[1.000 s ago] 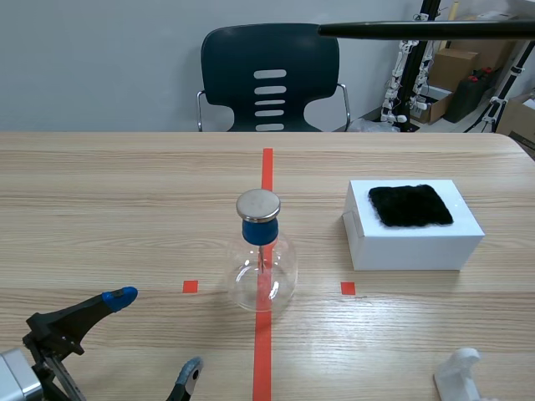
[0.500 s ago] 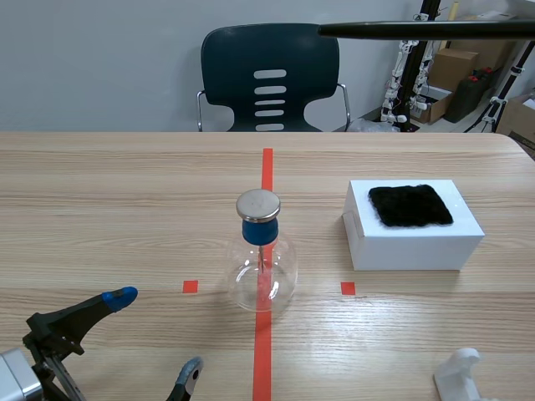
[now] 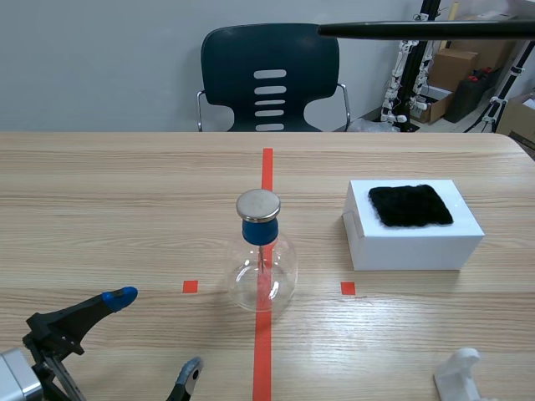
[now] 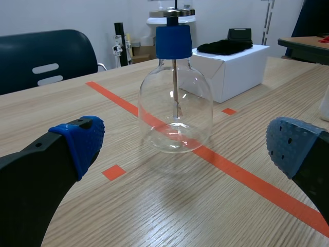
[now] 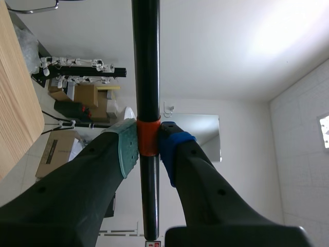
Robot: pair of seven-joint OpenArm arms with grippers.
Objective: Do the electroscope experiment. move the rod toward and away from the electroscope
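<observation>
Overhead — rod held high, well off the flask

Up there the right fingers are clamped on the black rod at its orange band. It hangs level above the table, well apart from the electroscope on the red line. The left fingers gape wide, low before the flask, holding nothing. I'd bring the rod's tip near the metal disc without touching — then back off slowly. No writing I can read.

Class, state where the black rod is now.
The black rod is raised across the scene view's upper right, shut in the right gripper, on the white box's side of the electroscope.
</observation>
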